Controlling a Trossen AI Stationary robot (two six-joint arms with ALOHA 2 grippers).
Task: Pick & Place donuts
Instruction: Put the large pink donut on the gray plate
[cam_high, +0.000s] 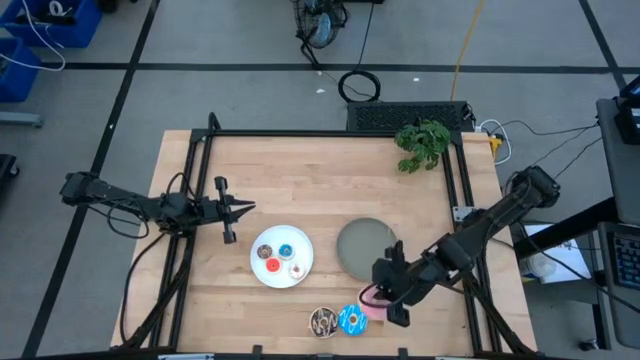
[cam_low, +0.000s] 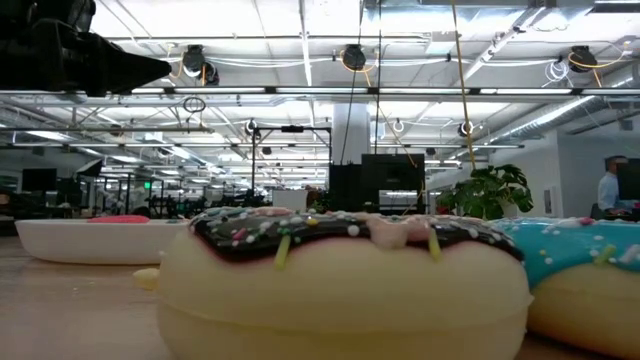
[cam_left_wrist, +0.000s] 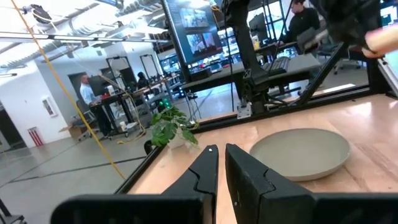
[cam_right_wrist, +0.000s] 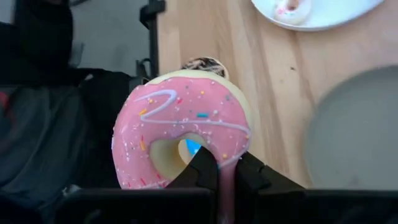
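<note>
My right gripper (cam_right_wrist: 227, 171) is shut on a larger pink donut (cam_right_wrist: 183, 130) with sprinkles, above the table's near right part (cam_high: 372, 298). Below it, a dark brown sprinkled donut (cam_high: 323, 321) and a blue donut (cam_high: 351, 319) lie flat at the near edge. Several tiny donuts sit on the round white plate (cam_high: 262, 272). The round grey plate (cam_high: 367, 246) lies beside it. My left gripper (cam_high: 245, 208) hovers shut over the table's left side, touching nothing. My right gripper pinches the pink donut's ring wall (cam_right_wrist: 225, 160) between its two fingers, one finger (cam_right_wrist: 204, 167) at the hole and the other (cam_right_wrist: 250, 173) outside the rim. The fingers slant down from the table's right. The donut is lifted clear and tilted, its frosted face toward the wrist.
A potted green plant (cam_high: 422, 142) stands at the table's far right corner. A black frame (cam_high: 300, 133) runs around the tabletop. Bare wood lies between the two plates and the far edge. People work at desks in the room beyond.
</note>
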